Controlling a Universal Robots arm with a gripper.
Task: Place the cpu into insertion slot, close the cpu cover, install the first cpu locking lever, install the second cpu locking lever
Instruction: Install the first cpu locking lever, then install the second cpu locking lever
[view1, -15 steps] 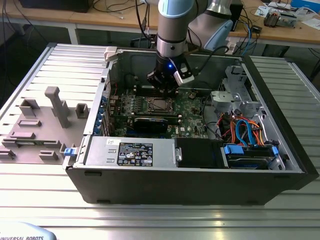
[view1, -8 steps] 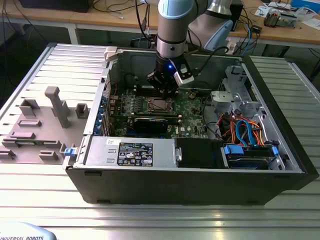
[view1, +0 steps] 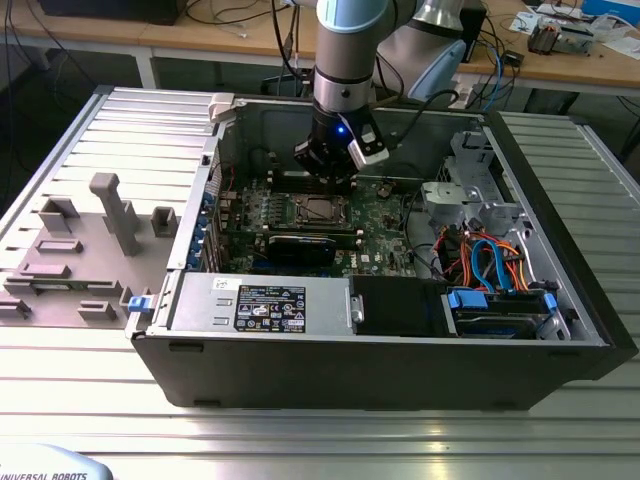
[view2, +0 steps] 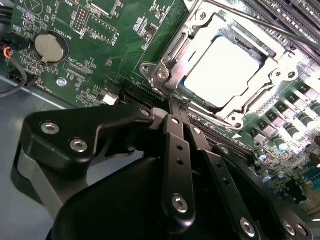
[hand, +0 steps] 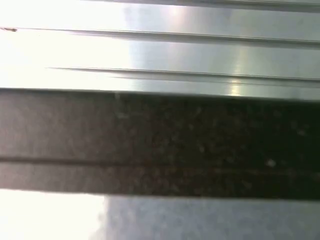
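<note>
Gripper (view1: 331, 172) fingers (view2: 177, 150) are seen pressed together in the second wrist view, with nothing held between them, poised just above the green motherboard (view1: 385, 225) inside the open computer case (view1: 560, 250). The fingertips are placed just beside one corner of the insertion slot (view2: 165, 65). The cpu (view2: 222, 70) is seated in that slot, its pale metal top framed by the cpu cover (view2: 200, 35), which lies flat over the chip. A thin locking lever (view2: 260, 22) is seen running along one edge of the socket. A round coin battery (view2: 50, 47) is mounted on the board, well apart from the socket. In the exterior view, a black expansion card (view1: 300, 246) is seated near the socket.
</note>
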